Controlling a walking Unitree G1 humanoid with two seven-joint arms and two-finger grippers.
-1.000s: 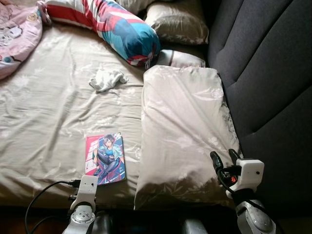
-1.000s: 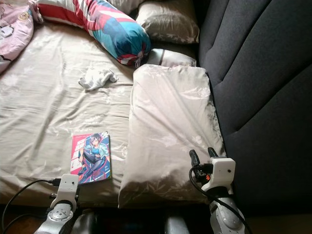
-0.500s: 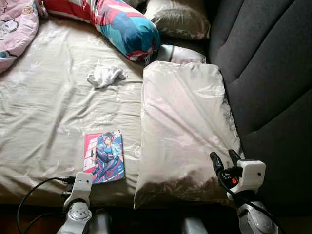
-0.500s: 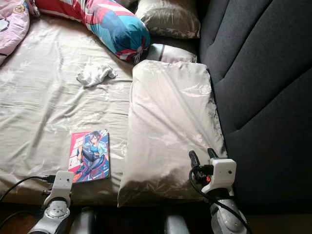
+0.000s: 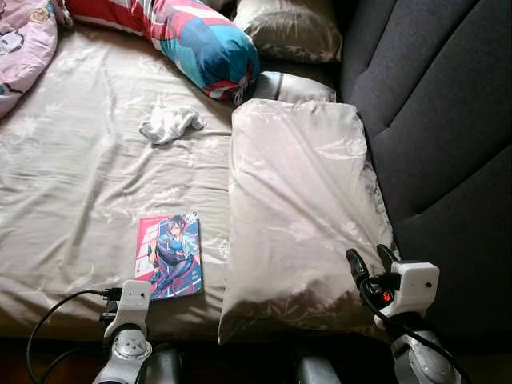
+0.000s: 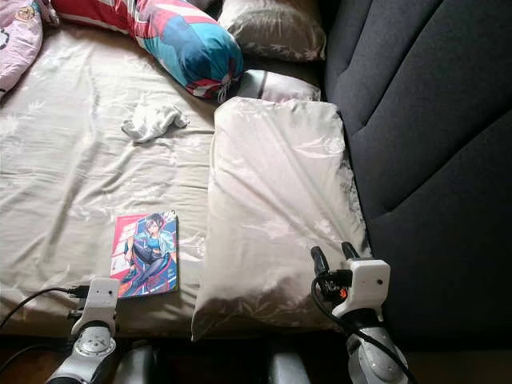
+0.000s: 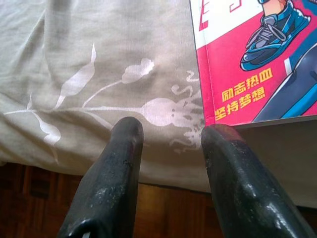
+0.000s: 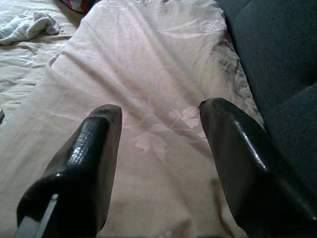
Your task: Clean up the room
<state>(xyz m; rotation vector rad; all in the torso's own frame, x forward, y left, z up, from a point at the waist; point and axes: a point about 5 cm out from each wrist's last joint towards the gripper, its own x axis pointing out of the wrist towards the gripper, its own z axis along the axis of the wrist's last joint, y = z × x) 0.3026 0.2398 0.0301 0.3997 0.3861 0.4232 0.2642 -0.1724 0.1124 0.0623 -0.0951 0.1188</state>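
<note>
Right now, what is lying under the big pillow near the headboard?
The pillow rests on the sheet; its far end overlaps a smaller pillow. Anything else beneath is covered.

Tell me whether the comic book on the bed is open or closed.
Closed: the comic book lies flat on the sheet, front cover up.

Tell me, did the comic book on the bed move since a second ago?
No. The comic book keeps the same gap from the big pillow beside it on the sheet; the whole picture slid a little because the camera moved.
</note>
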